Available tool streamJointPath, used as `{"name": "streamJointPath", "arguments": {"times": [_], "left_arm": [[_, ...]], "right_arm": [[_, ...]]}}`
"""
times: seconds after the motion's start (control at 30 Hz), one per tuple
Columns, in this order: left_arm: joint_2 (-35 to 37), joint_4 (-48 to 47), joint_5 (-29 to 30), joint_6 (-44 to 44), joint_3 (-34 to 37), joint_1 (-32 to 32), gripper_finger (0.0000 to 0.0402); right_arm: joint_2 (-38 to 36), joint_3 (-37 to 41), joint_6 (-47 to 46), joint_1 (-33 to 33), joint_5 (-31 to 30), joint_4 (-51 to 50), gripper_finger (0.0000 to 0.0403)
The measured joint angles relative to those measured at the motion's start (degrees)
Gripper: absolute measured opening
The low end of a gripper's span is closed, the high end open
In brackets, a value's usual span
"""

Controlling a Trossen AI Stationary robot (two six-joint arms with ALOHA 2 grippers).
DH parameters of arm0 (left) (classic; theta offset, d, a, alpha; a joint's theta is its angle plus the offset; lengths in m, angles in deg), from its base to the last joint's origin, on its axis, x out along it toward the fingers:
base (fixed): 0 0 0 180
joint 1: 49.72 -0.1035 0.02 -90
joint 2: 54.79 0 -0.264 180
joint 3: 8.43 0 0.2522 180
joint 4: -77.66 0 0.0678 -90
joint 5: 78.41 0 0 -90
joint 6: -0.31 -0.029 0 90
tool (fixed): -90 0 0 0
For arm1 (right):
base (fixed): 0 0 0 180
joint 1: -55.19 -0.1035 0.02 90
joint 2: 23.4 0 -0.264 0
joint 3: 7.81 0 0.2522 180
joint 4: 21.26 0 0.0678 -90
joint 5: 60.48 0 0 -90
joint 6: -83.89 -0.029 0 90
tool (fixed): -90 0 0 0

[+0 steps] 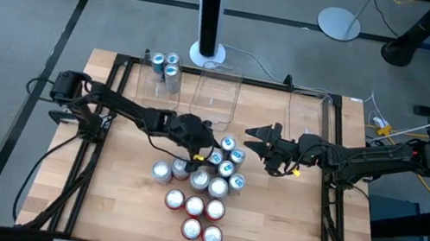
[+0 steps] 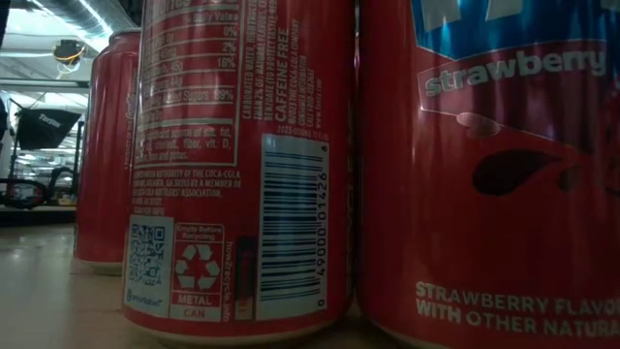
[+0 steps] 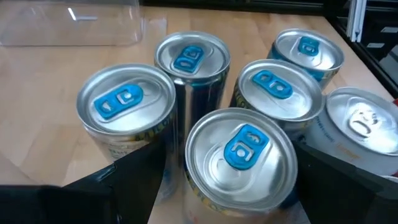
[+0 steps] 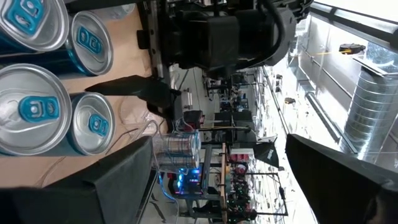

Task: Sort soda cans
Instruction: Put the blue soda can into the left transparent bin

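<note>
Several soda cans (image 1: 204, 184) stand upright in a cluster at the table's middle: teal ones at the far side, silver ones in the middle, red ones (image 2: 242, 165) nearest the front edge. My left gripper (image 1: 202, 155) reaches into the cluster from the left, slanting down, open. In the left wrist view its fingers stand on either side of one blue-tabbed can (image 3: 239, 158). My right gripper (image 1: 258, 136) hangs open and level just right of the cluster, with nothing between its fingers (image 4: 93, 186). More teal cans (image 1: 167, 67) stand in the far-left tub. My left gripper straddles the blue-tabbed can just below its rim (image 3: 292, 155), coming from the table's left and slanting down. A gap shows at one finger (image 3: 137, 174). The other finger (image 3: 329, 177) lies close against the rim, and I cannot tell whether it touches. The can stands upright on the table.
Three clear plastic tubs line the far edge: left (image 1: 149, 83), middle (image 1: 217, 95) and right (image 1: 309, 110). Neighbouring cans (image 3: 124, 102) crowd close around the straddled one. Bare wood lies to the left and right of the cluster. A black frame (image 1: 120, 59) borders the table.
</note>
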Motion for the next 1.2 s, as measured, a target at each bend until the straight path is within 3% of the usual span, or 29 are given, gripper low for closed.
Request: {"name": "streamJointPath", "arguments": {"times": [0.5,0.8,1.2], "left_arm": [[-1.07,-0.22,0.07,-0.58,-0.20,-0.04,0.0311],[-1.04,0.40,0.24,-1.60,-0.22,-0.03,0.0230],[0.00,-1.12,3.41,-1.60,-0.22,-0.01,0.0238]], "right_arm": [[-0.01,0.00,-0.01,0.00,0.00,0.02,0.0366],[-0.01,0.00,0.00,0.00,0.00,0.00,0.0366],[0.00,0.00,-0.01,0.00,0.00,-0.02,0.0366]]}}
